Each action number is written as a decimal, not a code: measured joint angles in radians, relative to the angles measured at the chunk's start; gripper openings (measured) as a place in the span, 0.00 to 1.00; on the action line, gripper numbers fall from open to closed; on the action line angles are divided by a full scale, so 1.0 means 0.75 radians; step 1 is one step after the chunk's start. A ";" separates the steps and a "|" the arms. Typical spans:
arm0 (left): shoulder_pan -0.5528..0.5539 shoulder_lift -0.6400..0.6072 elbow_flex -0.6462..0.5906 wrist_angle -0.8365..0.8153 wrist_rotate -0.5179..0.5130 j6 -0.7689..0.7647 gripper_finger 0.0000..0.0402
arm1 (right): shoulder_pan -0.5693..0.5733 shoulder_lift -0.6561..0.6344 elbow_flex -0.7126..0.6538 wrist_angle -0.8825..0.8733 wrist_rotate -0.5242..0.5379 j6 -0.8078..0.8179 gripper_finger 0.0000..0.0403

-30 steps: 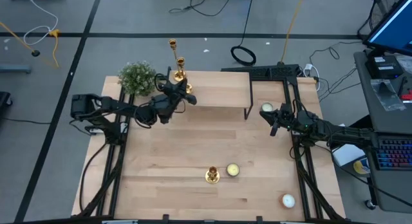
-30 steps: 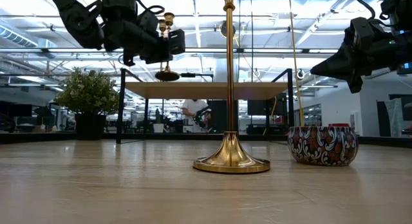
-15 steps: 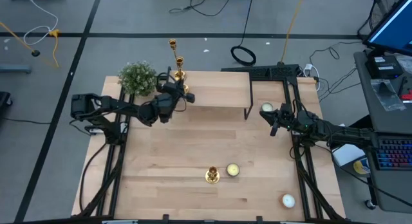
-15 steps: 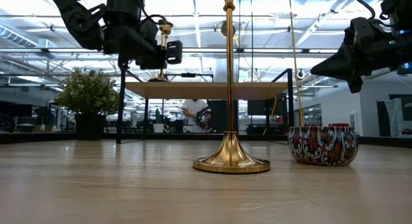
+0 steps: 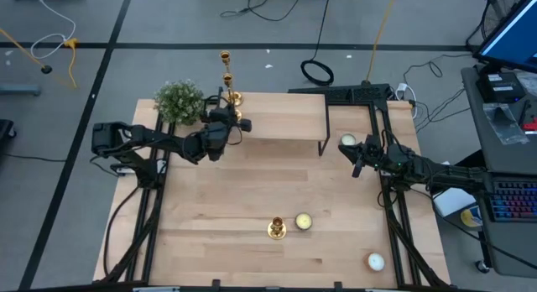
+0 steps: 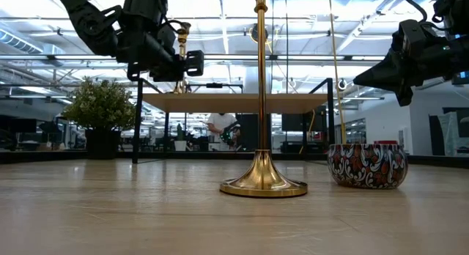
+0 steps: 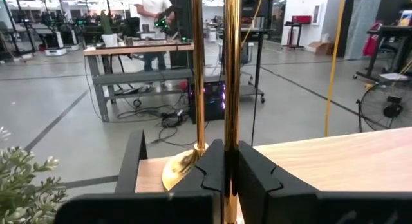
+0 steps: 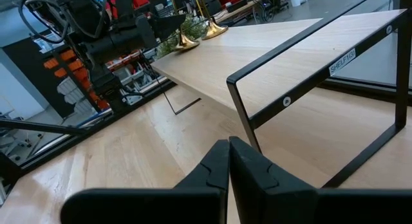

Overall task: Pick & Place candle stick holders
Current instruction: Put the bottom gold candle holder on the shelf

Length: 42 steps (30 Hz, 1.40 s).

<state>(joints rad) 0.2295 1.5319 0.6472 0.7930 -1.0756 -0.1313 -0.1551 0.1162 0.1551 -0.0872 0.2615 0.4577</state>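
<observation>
I see the left gripper up at the raised shelf's left end, beside the potted plant. Its fingers are clamped on the stem of a gold candlestick, held upright. From above I can't quite tell whether its base sits on the shelf or hangs just over it. A second candlestick stands just behind it on the shelf; its flared base shows past the fingers. The third candlestick stands well apart at the table's near edge, just beside a patterned candle tin. At table height that stick is front and centre, tin to one side. The right gripper waits at the table's right edge near a small white candle, fingers pressed together on nothing. Another white candle sits at the near right corner. A person stands at a bench far behind.
</observation>
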 joint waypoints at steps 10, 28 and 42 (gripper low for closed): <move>0.000 0.003 0.000 -0.034 0.001 -0.007 0.15 | 0.000 0.000 0.000 0.000 -0.001 0.002 0.01; -0.004 0.002 -0.001 0.022 -0.074 -0.006 0.18 | 0.000 0.000 0.000 0.000 -0.001 0.003 0.01; -0.040 0.001 -0.001 0.256 -0.139 0.225 0.18 | 0.000 0.000 0.000 0.001 -0.001 0.003 0.01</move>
<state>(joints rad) 0.1997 1.5330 0.6464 0.9852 -1.1800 0.0372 -0.1551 0.1162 0.1551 -0.0868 0.2607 0.4599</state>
